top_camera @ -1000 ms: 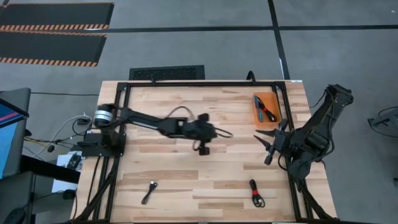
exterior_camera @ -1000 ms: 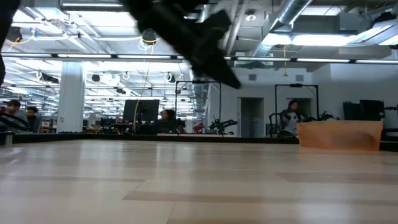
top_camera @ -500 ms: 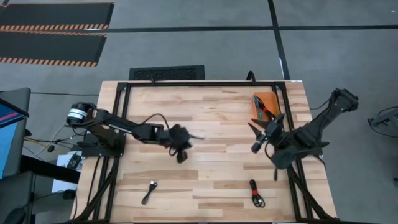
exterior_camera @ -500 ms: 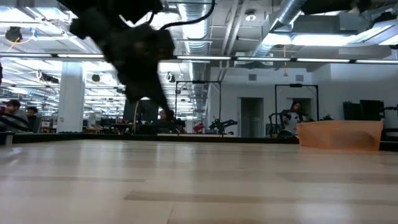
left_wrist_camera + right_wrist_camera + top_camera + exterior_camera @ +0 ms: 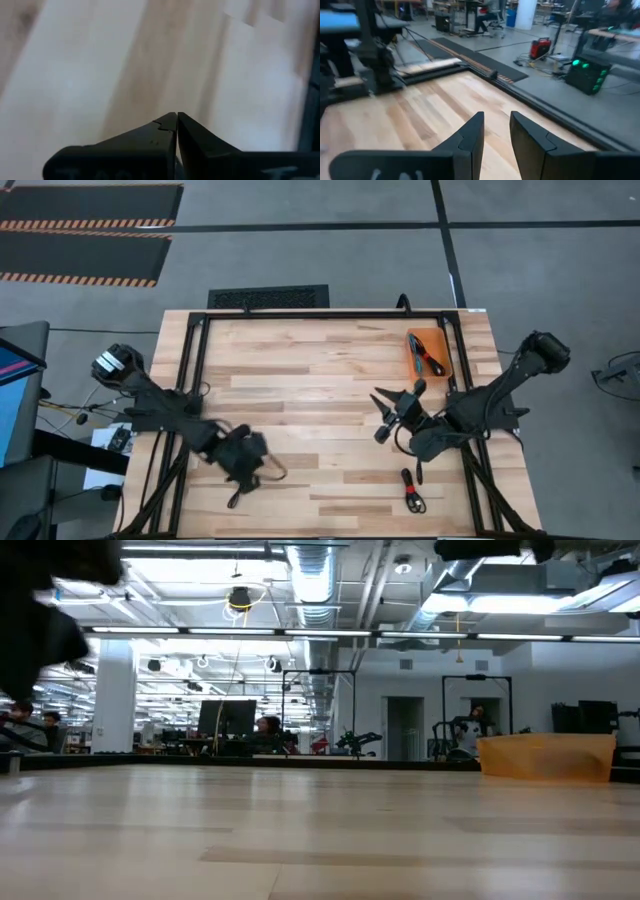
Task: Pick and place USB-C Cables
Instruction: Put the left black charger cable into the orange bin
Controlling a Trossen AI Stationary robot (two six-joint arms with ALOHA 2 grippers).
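Presently: two dark arms over a pale wooden slatted table, cables partly sorted.

Left gripper: fingers pressed together in the left wrist view, holding nothing visible. A small black-grey bundled cable lies on the table just beside it, toward the near edge.
Right gripper: fingers spread part-way, empty. A black-and-red bundled cable lies near it, toward the near edge. The flat orange rectangular tray sits beyond it, toward the far right corner, holding what appear to be two cables, colours hard to tell.
Risk: the left fingers, descending shut, would likely push the black-grey cable aside rather than straddle it; a thin loop could also slip from a partial pinch.
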